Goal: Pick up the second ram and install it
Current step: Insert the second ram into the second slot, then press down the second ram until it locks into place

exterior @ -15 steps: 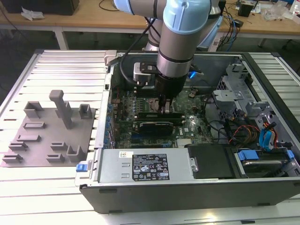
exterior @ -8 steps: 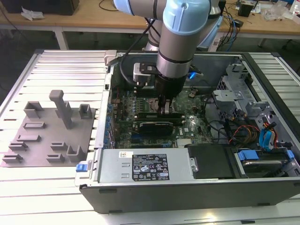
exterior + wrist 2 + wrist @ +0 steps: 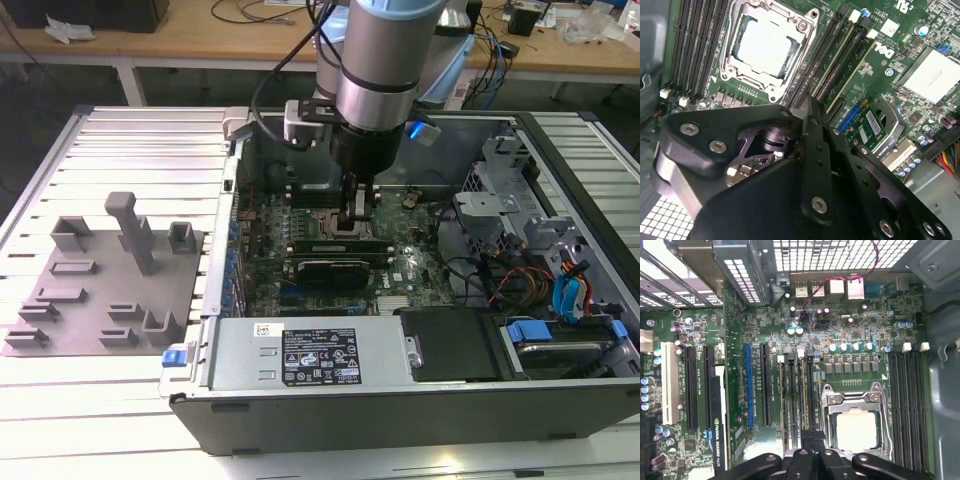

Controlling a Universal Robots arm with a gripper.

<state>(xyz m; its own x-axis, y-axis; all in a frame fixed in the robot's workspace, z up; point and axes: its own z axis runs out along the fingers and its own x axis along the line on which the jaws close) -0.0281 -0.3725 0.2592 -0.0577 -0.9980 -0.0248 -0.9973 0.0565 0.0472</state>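
Note:
My gripper reaches down inside the open computer case, over the memory slots beside the CPU socket. In both wrist views its black fingers stand close together on a thin dark edge, the second ram, seen edge-on. The stick lies along a slot farther from the socket and runs away from the fingertips. How deep it sits in the slot is hidden from me. More memory slots lie right beside it.
A grey plastic plate with posts and slots lies on the slatted table at the exterior view's left. A graphics card, the power supply and drive cages with cables crowd the case around the gripper.

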